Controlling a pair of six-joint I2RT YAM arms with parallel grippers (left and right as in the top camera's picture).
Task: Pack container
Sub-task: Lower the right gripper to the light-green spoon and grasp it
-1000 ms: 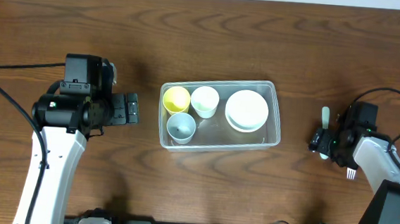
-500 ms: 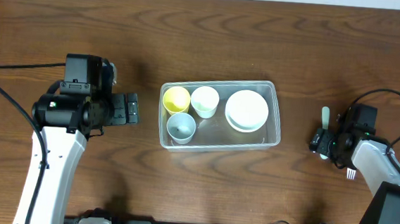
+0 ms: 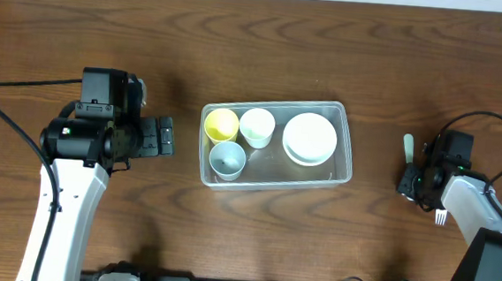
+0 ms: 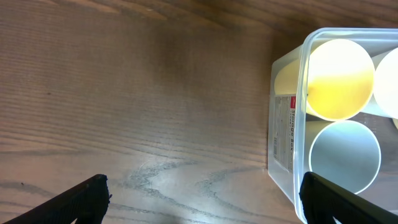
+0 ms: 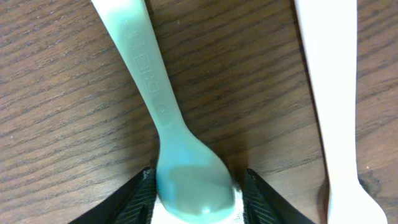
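**Right claw at the spoon, tub mid-table**

The container sits in the middle of the table, long side running left to right. At its left end I see a yellow cup on the far side and a grey-blue cup on the near side. A white cup stands just right of the yellow one, and a white bowl fills the right end.

The left claw is spread wide and holds nothing. It hangs just left of the tub and faces its short wall.

The right claw is well to the right of the tub and narrowed around the scoop end of a pale green spoon lying flat on the wood. The fingertips flank the scoop closely on both sides. I cannot tell whether they actually press it.

A white fork lies beside the spoon, apart from it.
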